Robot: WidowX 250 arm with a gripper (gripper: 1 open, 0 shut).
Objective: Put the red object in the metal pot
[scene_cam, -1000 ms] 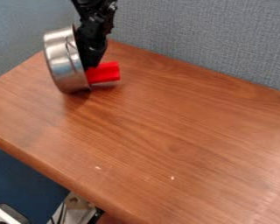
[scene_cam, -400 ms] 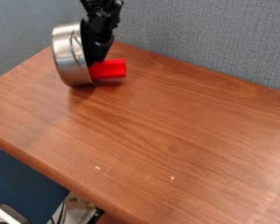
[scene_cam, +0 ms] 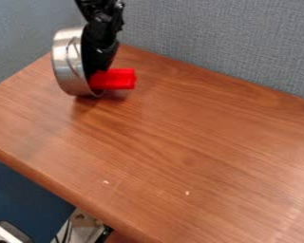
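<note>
Wood desk [scene_cam: 180, 152], steel pot [scene_cam: 68, 63] tipped upper left; can't tell if the end effector [scene_cam: 96, 80] is pinching the red block [scene_cam: 114, 80], looks stiff, light, grab its sides imo.

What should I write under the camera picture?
A metal pot tipped sideways beside a red block on a wooden table.

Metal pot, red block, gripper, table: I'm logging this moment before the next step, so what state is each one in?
Metal pot: tipped on its side, not upright, at the table's far left part.
Red block: outside the pot, at least in its visible part, beside the gripper.
Gripper: lowered beside the pot; whether its jaws hold anything, I cannot tell.
Table: bare wood, no cloth.
</note>
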